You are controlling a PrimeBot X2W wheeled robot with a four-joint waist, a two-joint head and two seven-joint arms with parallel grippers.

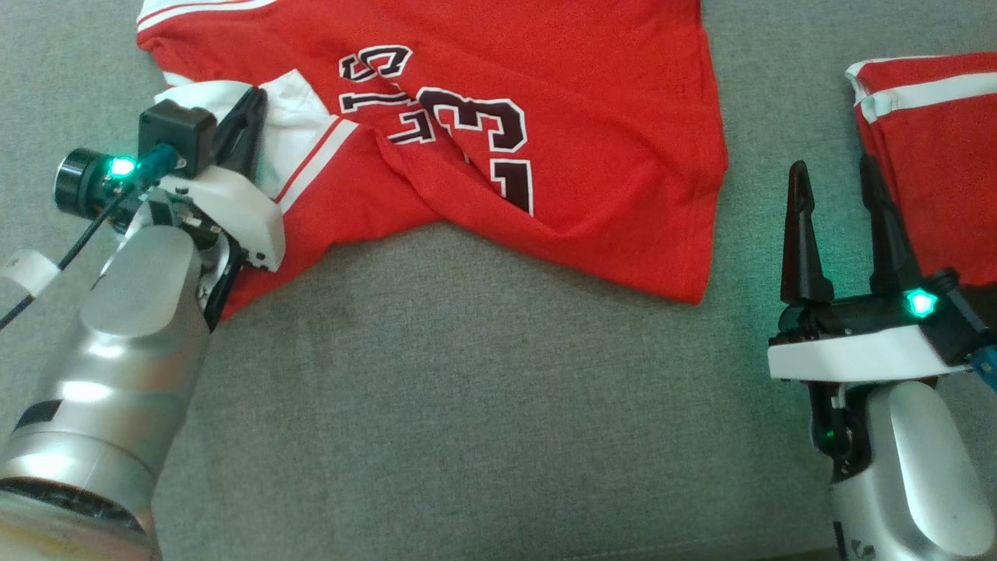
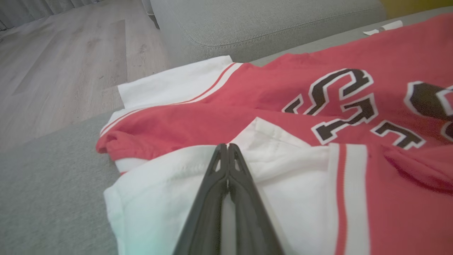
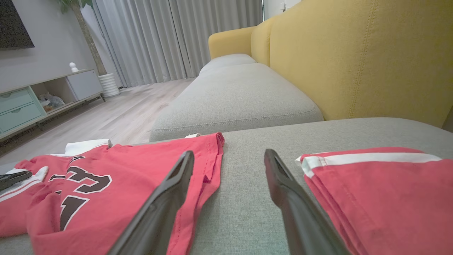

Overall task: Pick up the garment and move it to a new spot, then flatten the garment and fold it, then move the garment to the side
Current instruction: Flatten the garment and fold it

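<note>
Grey sofa seat (image 1: 467,389) under both claws. The red jersey (image 1: 607,156) lies rumpled, spreading from the left gripper (image 1: 251,101) toward the right gripper (image 1: 832,167) and stopping short of it. A second red garment (image 1: 935,171), folded, sits just beyond the right claw's outer finger. The right claw gapes wide and holds nothing. The left claw's fingers are pressed together, tips on the jersey's white sleeve (image 2: 170,198). Cloth pinched or not, can't tell.
</note>
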